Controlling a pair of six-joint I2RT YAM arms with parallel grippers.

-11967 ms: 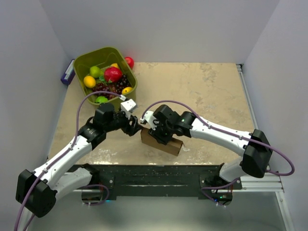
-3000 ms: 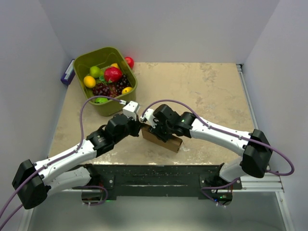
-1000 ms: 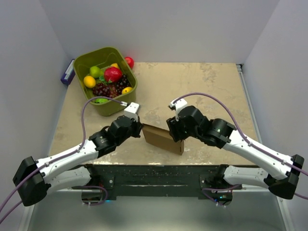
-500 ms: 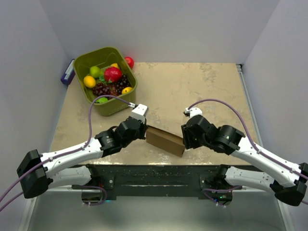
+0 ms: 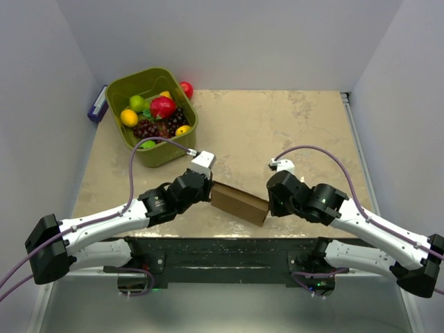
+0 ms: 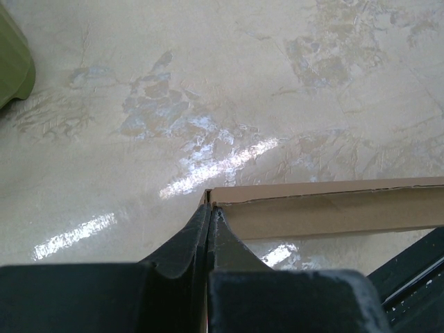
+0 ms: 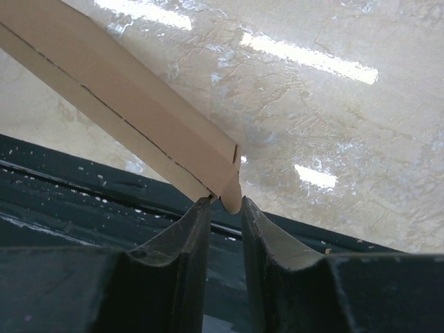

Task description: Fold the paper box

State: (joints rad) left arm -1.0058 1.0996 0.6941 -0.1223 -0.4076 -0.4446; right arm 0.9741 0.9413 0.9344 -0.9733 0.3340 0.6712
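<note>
The paper box (image 5: 239, 202) lies slantwise at the worktop's (image 5: 291, 125) near edge. The left fingers (image 6: 177, 246) are clenched on its left corner; the right fingers (image 7: 184, 239) stand narrowly apart about its right corner, whether pinching I cannot tell. Held only by corners, the thin board may slip free, crumple, or slide off the near edge.

I am looking on a mottled beige table (image 5: 298, 132), boxed in by pale walls (image 5: 229, 41) at the back and both sides. Light is glaring off its top in white streaks (image 6: 222, 163). A black rail (image 5: 229, 251) is edging its near side.
</note>
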